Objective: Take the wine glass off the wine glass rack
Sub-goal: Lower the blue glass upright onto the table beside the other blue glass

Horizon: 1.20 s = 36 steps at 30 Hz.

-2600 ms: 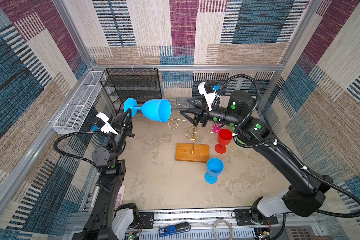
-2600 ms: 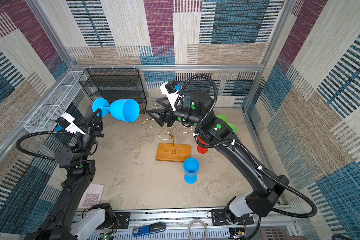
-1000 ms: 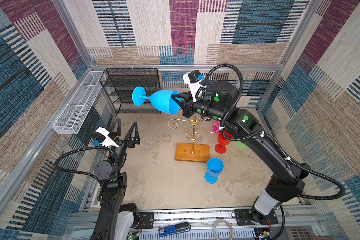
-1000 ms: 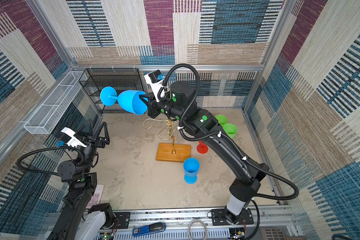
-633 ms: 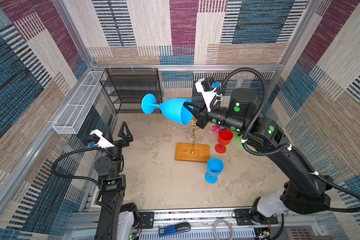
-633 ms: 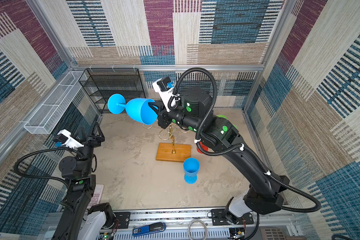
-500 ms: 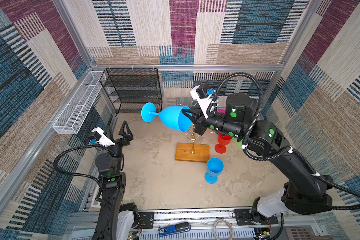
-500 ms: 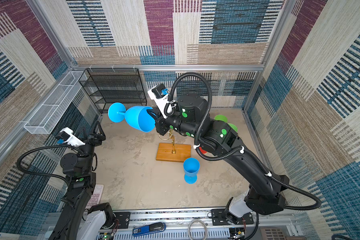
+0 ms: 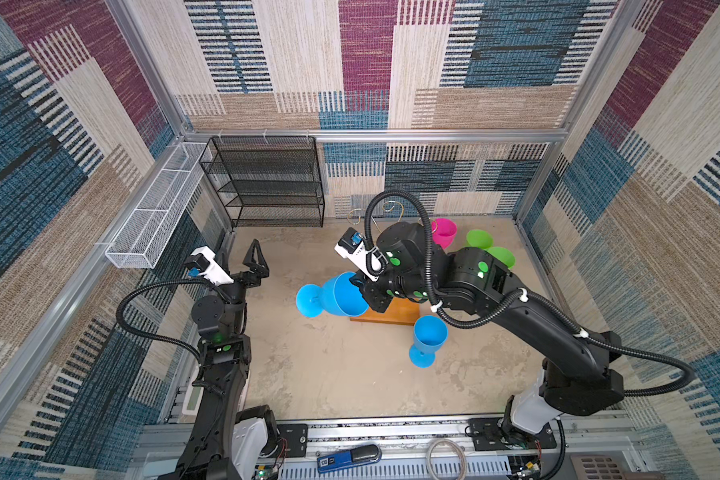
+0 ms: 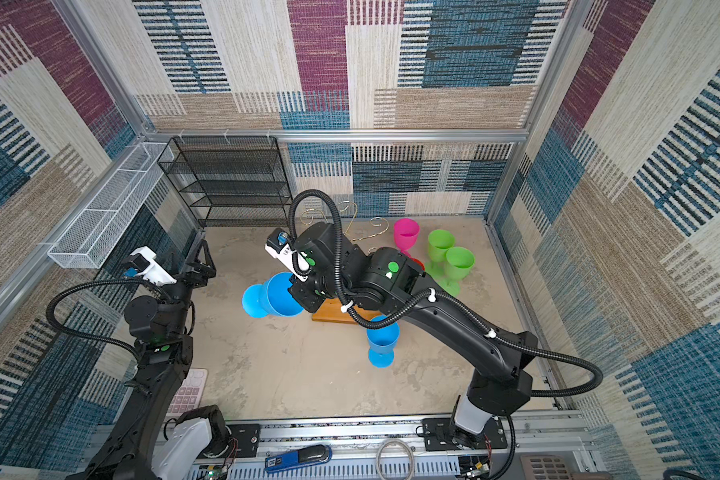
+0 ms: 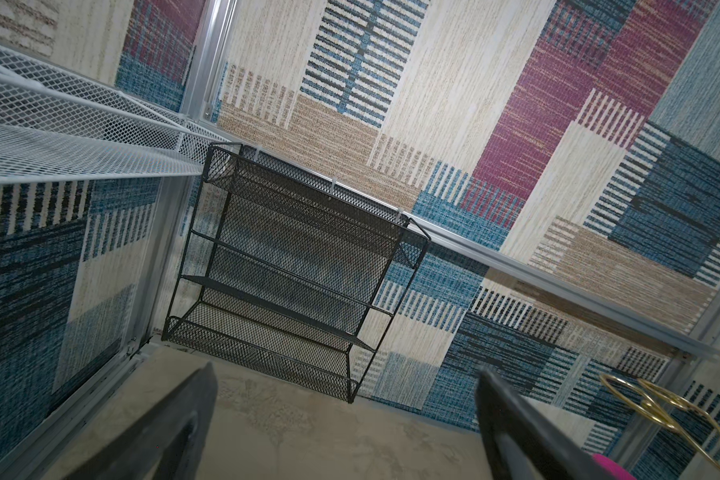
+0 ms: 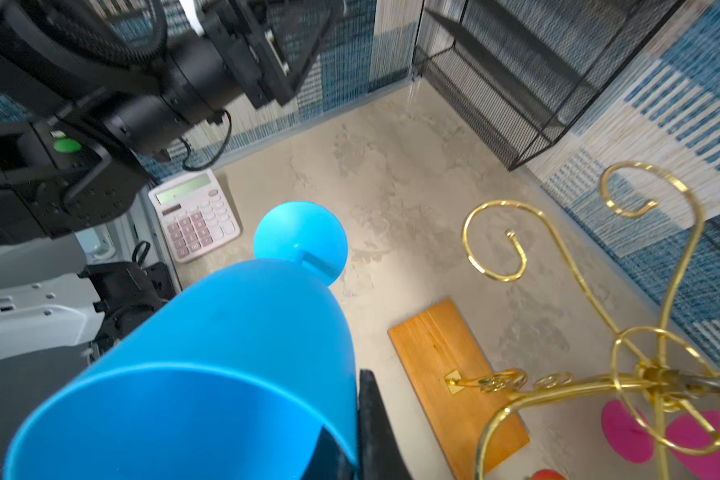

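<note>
No words or numbers clear enough to read. Keys and screen on calculator (image 12: 194,216): too blurry. Small white label on blue tool (image 9: 347,457): too tiny to read.

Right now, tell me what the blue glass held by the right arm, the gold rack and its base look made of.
Blue wine glass: likely plastic; opaque, evenly coloured, smooth with a soft sheen.
Wine glass rack: metal wire with a polished gold finish; thin bent scrolls catch bright highlights.
Base: wood, orange-brown, apparently varnished; straight grain lines show.
</note>
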Each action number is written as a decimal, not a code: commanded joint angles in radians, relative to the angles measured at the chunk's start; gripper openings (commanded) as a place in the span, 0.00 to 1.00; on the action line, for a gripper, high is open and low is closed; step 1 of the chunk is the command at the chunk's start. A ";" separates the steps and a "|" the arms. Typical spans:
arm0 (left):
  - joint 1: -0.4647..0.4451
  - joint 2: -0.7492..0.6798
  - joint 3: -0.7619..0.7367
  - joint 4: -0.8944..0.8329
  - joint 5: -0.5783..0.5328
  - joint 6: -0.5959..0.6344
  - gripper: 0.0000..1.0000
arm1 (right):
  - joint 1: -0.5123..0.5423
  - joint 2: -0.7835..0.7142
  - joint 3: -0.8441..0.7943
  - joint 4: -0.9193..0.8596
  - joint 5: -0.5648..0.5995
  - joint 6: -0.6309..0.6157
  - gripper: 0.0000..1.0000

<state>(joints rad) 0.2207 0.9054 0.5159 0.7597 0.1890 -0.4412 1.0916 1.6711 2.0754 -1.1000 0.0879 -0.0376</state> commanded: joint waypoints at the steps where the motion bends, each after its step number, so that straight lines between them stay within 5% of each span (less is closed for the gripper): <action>1: 0.004 0.023 -0.010 0.116 0.032 0.032 0.99 | 0.001 0.035 -0.007 -0.085 -0.039 0.016 0.00; 36: 0.019 0.018 -0.082 0.148 0.072 0.102 0.99 | -0.002 0.286 -0.204 -0.092 -0.039 -0.002 0.00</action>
<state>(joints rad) 0.2375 0.9257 0.4366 0.8845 0.2470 -0.3523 1.0889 1.9533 1.8759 -1.2022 0.0383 -0.0360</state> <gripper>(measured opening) 0.986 0.067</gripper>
